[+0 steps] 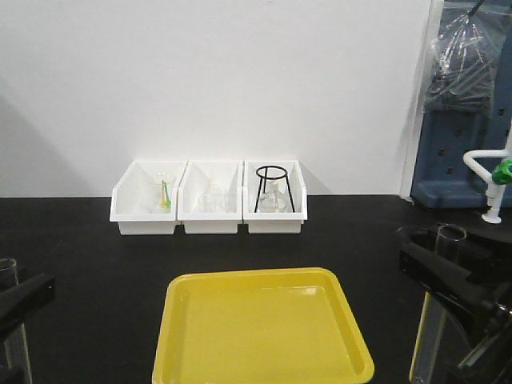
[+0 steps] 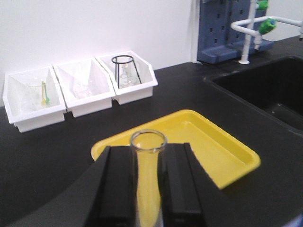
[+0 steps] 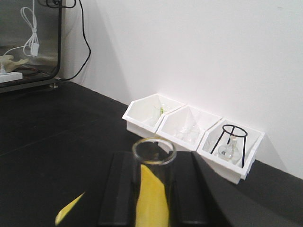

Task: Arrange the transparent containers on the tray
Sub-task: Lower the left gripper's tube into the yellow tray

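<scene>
The yellow tray point(image 1: 264, 336) lies empty on the black bench, front centre. At the right, my right gripper point(image 1: 450, 268) is shut on an upright clear test tube point(image 1: 436, 320), which hangs beside the tray's right edge. In the right wrist view the tube point(image 3: 152, 184) stands between the black fingers point(image 3: 123, 189), open rim up. My left gripper point(image 1: 14, 308) at the lower left edge is shut on a second test tube point(image 1: 10, 328). That tube point(image 2: 147, 175) shows upright in the left wrist view, with the tray point(image 2: 218, 146) beyond it.
Three white bins point(image 1: 208, 214) stand against the back wall, holding beakers, a flask and a black ring stand point(image 1: 274, 188). A sink point(image 2: 270, 90) is sunk into the bench at the right, with a white and green faucet point(image 1: 498, 172) behind it.
</scene>
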{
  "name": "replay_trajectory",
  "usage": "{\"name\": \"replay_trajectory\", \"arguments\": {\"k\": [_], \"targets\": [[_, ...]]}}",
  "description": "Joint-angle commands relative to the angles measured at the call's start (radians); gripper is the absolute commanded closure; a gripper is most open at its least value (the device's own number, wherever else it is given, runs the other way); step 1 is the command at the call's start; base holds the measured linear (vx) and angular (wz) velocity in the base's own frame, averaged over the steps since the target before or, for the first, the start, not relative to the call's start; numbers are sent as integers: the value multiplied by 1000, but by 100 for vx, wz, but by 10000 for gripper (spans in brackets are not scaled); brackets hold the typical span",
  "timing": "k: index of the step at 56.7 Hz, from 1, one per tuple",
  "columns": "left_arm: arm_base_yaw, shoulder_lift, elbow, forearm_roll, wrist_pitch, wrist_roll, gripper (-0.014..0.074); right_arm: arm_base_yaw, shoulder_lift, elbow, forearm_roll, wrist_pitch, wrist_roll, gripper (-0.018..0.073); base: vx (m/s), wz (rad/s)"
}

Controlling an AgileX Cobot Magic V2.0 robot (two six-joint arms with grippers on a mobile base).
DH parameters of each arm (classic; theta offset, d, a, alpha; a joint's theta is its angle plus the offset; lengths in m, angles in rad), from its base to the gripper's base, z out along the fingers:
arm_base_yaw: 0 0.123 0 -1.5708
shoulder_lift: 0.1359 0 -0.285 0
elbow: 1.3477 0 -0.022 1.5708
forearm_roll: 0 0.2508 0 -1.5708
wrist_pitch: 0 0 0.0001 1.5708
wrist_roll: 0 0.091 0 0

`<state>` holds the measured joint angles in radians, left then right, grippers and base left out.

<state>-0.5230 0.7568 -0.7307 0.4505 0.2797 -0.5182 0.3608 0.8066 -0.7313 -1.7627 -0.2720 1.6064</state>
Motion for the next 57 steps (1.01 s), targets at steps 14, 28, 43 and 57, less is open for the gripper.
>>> {"name": "replay_trajectory", "arguments": {"k": [14, 28, 43, 57], "targets": [[-7, -2, -26, 12, -77, -1, 603, 0, -8, -32, 2, 22, 1, 571, 39, 7], [-7, -2, -26, 12, -77, -1, 603, 0, -8, -32, 2, 23, 1, 572, 27, 0], [-7, -2, -26, 12, -77, -1, 603, 0, -8, -32, 2, 23, 1, 571, 11, -2], [-7, -2, -26, 12, -77, -1, 603, 0, -8, -32, 2, 23, 1, 571, 3, -1]]}}
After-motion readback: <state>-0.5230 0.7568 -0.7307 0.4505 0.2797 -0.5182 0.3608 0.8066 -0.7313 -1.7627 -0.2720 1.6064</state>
